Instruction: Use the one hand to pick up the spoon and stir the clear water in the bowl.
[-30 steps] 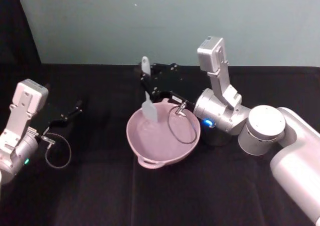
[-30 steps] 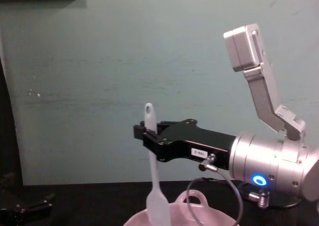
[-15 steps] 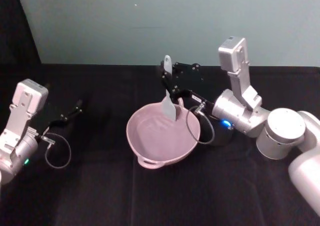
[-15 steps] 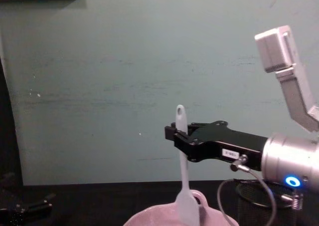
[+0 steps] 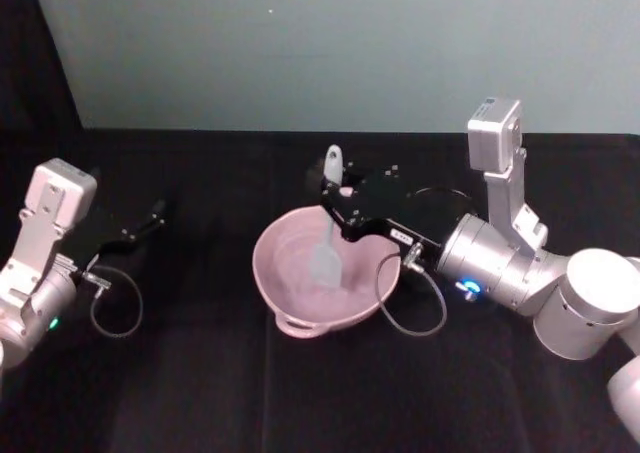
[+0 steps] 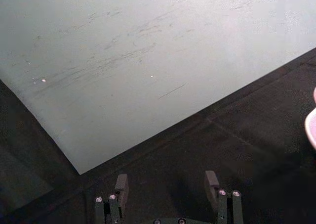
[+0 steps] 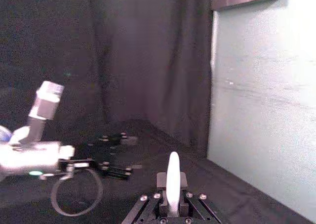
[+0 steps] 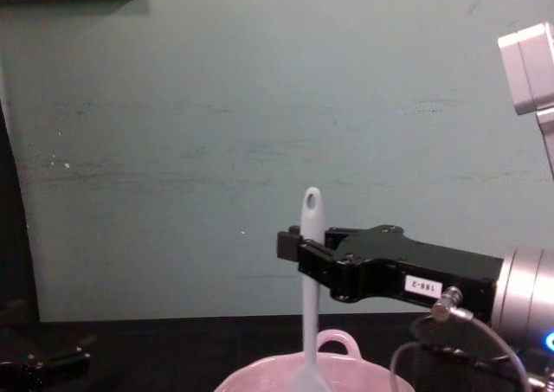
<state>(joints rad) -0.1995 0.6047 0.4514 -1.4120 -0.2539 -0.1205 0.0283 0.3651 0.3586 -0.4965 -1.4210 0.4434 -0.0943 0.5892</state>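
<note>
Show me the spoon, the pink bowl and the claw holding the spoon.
spoon (image 8: 311, 221): chest view, upper handle above the grip.
bowl (image 5: 278, 258): head view, bare inner left wall.
right gripper (image 5: 335, 195): head view, between fingertips clamping the handle.

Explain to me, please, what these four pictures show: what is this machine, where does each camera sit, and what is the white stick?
It is a robot with two arms, each ending in a black two-finger gripper. One picture looks down from its head, one looks forward from its chest, and one comes from each wrist. On the black table stands a pink bowl. The right gripper is shut on a white spoon, held nearly upright with its head down in the bowl. The left gripper is open at the table's left side, holding nothing.
</note>
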